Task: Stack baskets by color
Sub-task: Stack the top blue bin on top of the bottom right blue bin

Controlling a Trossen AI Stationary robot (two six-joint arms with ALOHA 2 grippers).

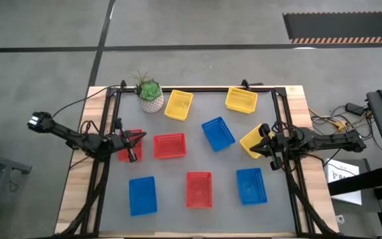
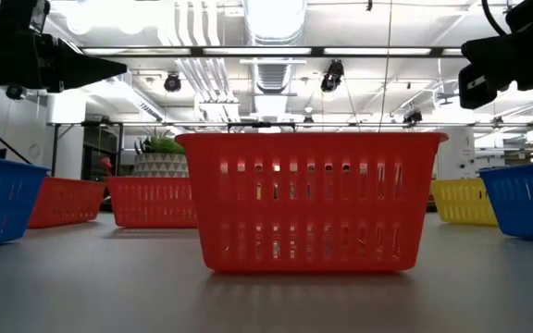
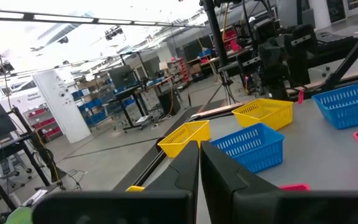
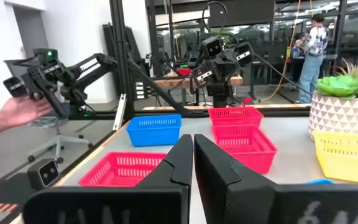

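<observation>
The left gripper (image 1: 132, 154) has its two fingers pressed together on nothing, and it hangs over a red basket (image 1: 126, 145) at the table's 9 o'clock edge; the left wrist view shows the closed fingers (image 3: 188, 171) pointing across the table. Just beside that basket, toward 3 o'clock, lies a second red basket (image 1: 170, 145) with its long axis running 9 to 3, and the third red basket (image 1: 199, 189) sits nearer 6 o'clock, long axis 12 to 6. The right gripper (image 1: 268, 151) is also closed and empty, hovering at the 3 o'clock side over a tilted yellow basket (image 1: 252, 141). The other two yellow baskets (image 1: 179, 105) (image 1: 241, 99) lie along the 12 o'clock edge, one of them near the potted plant (image 1: 150, 93). One blue basket (image 1: 217, 133) rests near the centre, turned diagonally, another (image 1: 251, 185) at about 4 o'clock, and the last (image 1: 142, 195) at about 7 o'clock. Nothing is stacked yet. As I judge it, the left arm is the nearer one for the reds, since two of them lie directly under and just beside its fingers, while the right arm is better placed for the yellows. Either gripper would first have to open before taking a basket rim.
</observation>
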